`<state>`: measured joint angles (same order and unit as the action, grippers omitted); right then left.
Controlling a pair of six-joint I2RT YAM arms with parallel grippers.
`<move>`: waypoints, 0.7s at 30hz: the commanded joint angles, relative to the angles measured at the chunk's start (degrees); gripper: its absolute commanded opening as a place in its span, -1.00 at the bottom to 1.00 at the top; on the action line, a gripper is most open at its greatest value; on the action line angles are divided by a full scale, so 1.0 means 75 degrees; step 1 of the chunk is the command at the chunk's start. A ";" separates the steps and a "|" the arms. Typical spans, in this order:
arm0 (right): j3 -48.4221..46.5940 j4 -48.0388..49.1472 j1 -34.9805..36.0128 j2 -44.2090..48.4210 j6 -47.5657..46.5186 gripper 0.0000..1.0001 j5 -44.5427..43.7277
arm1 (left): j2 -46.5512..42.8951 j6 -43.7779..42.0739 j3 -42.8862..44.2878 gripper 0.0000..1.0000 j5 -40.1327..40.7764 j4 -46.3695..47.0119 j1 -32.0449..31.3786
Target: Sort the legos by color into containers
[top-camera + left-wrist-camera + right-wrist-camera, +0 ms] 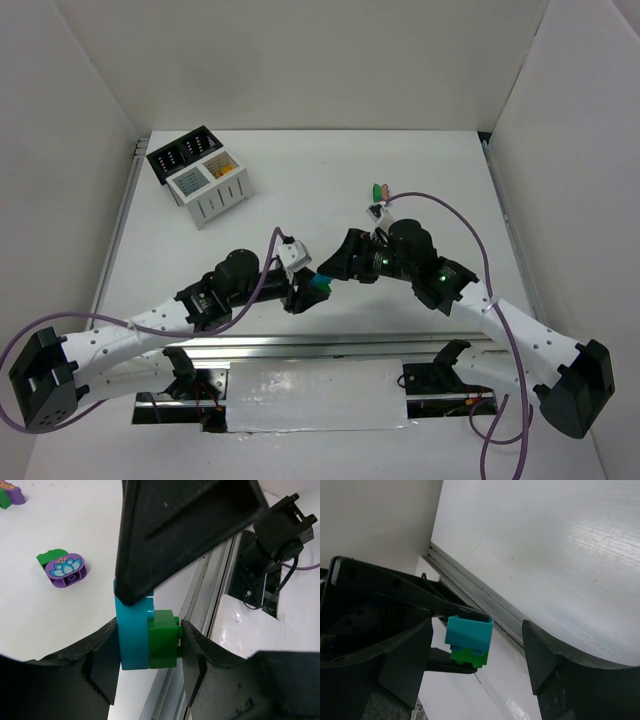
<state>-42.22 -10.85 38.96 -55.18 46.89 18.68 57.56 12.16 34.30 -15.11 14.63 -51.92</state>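
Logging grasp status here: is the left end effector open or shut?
Shut: the left end effector clamps the teal-and-green lego, with one finger pressed against each side in the left wrist view.

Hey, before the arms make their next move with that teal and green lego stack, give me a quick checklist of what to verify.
1. Grip: left gripper jaws shut on the teal brick and green brick: ok.
2. Bricks separated for colour sorting: not ok, joined face to face.
3. Partner: right gripper jaws open either side of the pair: ok.
4. Right jaws touching the pair: cannot tell.
5. The containers visible from above: ok.
6. Compartment meant for teal or green: cannot tell.
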 commanded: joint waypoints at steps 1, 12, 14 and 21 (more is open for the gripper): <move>-0.0312 0.0334 0.0359 -0.0108 0.0146 0.57 -0.0052 | 0.0094 -0.0462 0.0418 -1.00 -0.0118 0.0229 -0.0073; -0.0161 0.0508 0.0770 -0.0201 0.0169 -0.55 -0.0440 | 0.0001 -0.0520 0.0570 -1.00 0.0048 0.0111 -0.0108; -0.0102 0.0848 0.0794 -0.0236 0.0111 -0.88 -0.0346 | 0.0024 -0.0485 0.0629 -0.77 -0.0093 0.0088 -0.0108; 0.0437 0.2395 0.0782 0.0021 -0.1256 -1.00 0.0216 | 0.0130 -0.0135 0.0933 0.99 -0.0013 -0.0415 -0.0108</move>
<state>-39.72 -3.46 44.40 -56.51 43.94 17.43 58.76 9.50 38.00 -13.39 10.15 -52.23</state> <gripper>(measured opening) 0.442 0.939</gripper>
